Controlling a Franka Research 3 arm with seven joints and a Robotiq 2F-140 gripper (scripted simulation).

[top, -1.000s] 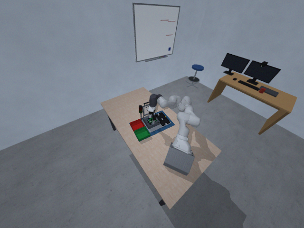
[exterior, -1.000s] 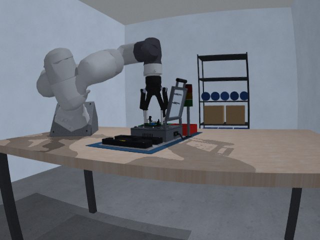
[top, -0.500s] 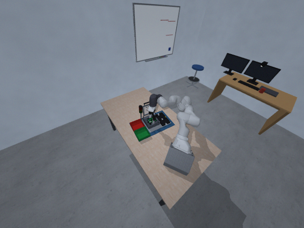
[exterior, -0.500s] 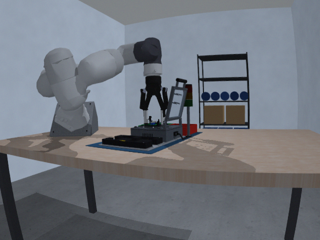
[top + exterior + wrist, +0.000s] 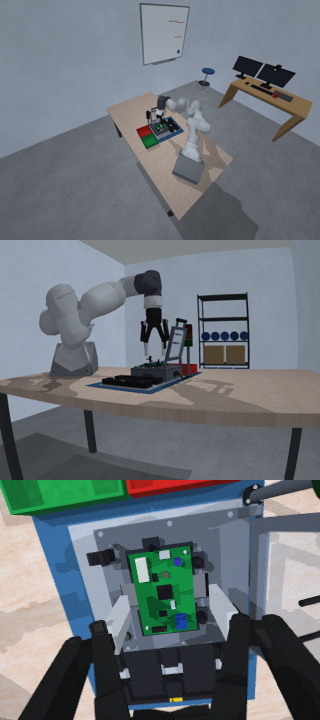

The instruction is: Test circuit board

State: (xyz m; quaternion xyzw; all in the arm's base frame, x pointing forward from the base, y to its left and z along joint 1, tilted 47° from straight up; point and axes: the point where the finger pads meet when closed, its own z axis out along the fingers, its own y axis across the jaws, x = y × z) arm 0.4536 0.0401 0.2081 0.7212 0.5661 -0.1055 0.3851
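Observation:
The green circuit board (image 5: 162, 590) lies face up on the tester's plate, its white connector end toward the single black post (image 5: 151, 544) and the latch hook (image 5: 102, 557). Two black posts (image 5: 200, 590) stand along its side toward the hinge. My gripper (image 5: 168, 601) is open and empty, with its white fingertips on either side of the board and above it. In the exterior view the gripper (image 5: 154, 352) hangs clear above the tester (image 5: 155, 371). The lid (image 5: 175, 343) stands open with its handle (image 5: 181, 320) on top. The signal tower (image 5: 188, 335) looks unlit.
The black tray (image 5: 131, 381) sits on the blue mat beside the tester, its pockets empty. The red bin (image 5: 144, 131) and green bin (image 5: 149, 140) stand on the tester's other side. The upright lid is close to my fingers on the hinge side.

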